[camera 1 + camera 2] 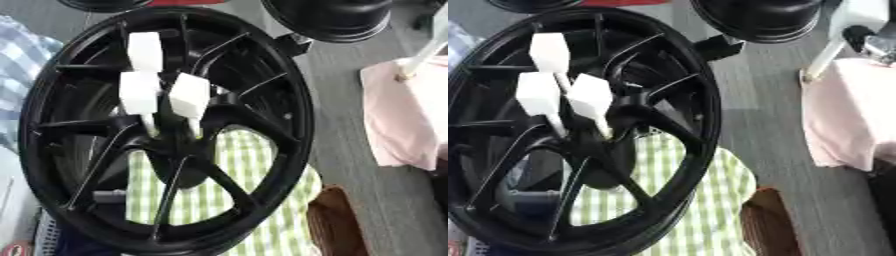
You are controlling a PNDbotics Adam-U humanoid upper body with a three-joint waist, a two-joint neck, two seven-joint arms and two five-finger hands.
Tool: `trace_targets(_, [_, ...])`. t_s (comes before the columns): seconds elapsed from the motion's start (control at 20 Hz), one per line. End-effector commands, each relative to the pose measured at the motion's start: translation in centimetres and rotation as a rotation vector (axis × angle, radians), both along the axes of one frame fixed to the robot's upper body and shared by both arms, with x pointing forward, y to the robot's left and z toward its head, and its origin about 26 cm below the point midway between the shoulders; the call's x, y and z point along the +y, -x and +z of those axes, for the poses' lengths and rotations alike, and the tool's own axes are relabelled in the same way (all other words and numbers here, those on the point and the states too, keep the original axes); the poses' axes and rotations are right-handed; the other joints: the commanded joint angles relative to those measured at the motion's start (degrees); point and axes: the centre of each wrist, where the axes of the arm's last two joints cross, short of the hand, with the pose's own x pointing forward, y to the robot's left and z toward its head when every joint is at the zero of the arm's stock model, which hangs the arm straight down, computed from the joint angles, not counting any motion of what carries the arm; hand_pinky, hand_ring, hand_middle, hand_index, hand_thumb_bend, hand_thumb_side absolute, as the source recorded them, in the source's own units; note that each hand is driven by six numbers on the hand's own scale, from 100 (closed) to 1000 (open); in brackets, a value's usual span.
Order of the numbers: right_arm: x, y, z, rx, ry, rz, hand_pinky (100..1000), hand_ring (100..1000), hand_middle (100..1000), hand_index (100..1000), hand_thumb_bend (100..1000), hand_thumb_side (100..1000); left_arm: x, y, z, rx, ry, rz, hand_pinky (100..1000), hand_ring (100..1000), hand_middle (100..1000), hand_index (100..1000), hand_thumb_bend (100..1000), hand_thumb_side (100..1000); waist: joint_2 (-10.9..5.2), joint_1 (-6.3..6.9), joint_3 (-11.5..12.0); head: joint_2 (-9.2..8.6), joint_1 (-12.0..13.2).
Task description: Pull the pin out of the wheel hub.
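Looking down, I see a grey floor (350, 125) with a faint streaked grain running past the work. On my right lies a pale pink cloth (407, 115), with a white rod (424, 55) slanting up from its far corner. Below centre a green-and-white checked cloth (262, 210) is spread out, and just beside it sits something brown (337, 225). At the left edge I catch a blue-and-white checked fabric (22, 50). Light is even and soft.
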Motion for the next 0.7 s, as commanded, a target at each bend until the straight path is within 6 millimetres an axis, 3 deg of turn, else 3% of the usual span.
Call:
trace_targets(0.05, [-2.0, 0.4, -0.9, -0.027, 0.011, -0.129, 875, 728, 577, 702, 124, 311, 0.3, 0.2, 0.8, -0.03, -0.011, 0.013, 719, 642, 625, 780, 100, 756, -1.24, 0.11, -0.22, -0.01, 0.57])
trace_targets(0.3, [-4.6, 0.6, -4.8, 0.058, -0.009, -0.267, 921, 848, 805, 856, 232, 409, 0.3, 0.2, 0.8, -0.03, -0.006, 0.016, 719, 642, 626, 780, 100, 756, -1.36, 0.29, -0.3, -0.03, 1.16])
trace_targets(0.65, [-5.7, 0.7, -6.1, 0.092, -0.003, -0.301, 924, 854, 814, 862, 238, 410, 0.3, 0.3, 0.8, -0.03, -0.005, 0.018, 719, 642, 626, 780, 100, 756, -1.47, 0.31, -0.26, -0.07, 1.25])
trace_targets(0.7, [-5.8, 0.7, -6.1, 0.092, -0.004, -0.301, 966, 943, 911, 910, 363, 159, 0.3, 0.3, 0.8, -0.03, -0.005, 0.018, 719, 642, 626, 779, 100, 756, -1.48, 0.31, -0.28, -0.07, 1.26])
